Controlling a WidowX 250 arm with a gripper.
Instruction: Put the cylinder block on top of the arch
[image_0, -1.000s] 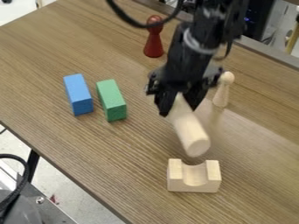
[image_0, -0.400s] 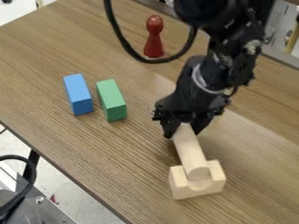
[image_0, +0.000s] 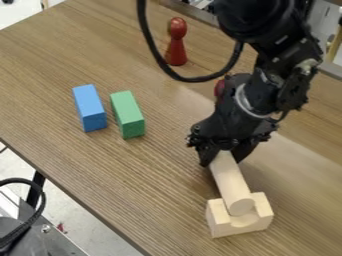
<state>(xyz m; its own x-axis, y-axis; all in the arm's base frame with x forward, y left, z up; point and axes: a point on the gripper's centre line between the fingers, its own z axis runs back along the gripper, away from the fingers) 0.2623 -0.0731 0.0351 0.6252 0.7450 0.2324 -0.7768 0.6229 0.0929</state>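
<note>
Nudged to your view's lower right since the earlier frame: arch (image_0: 235, 228) and cylinder (image_0: 230, 181), your gripper (image_0: 224, 159) likewise. Cylinder's near end sits in the arch's notch; you have its far end clamped. Green block (image_0: 128, 114) beyond, unmoved.

Tabletop (image_0: 107, 170) looks like wood or wood-look laminate, streaky grain, soft sheen toward the right. Cylinder block (image_0: 231, 184) and arch (image_0: 237, 228), lower right, are pale bare wood, pretty smooth and matt. Blue block (image_0: 89, 107) and green block (image_0: 128, 115), left of centre, look matt too. Red peg figure (image_0: 176, 46) up top is kinda glossy, and the gripper (image_0: 224, 156) seems like black plastic.
</note>
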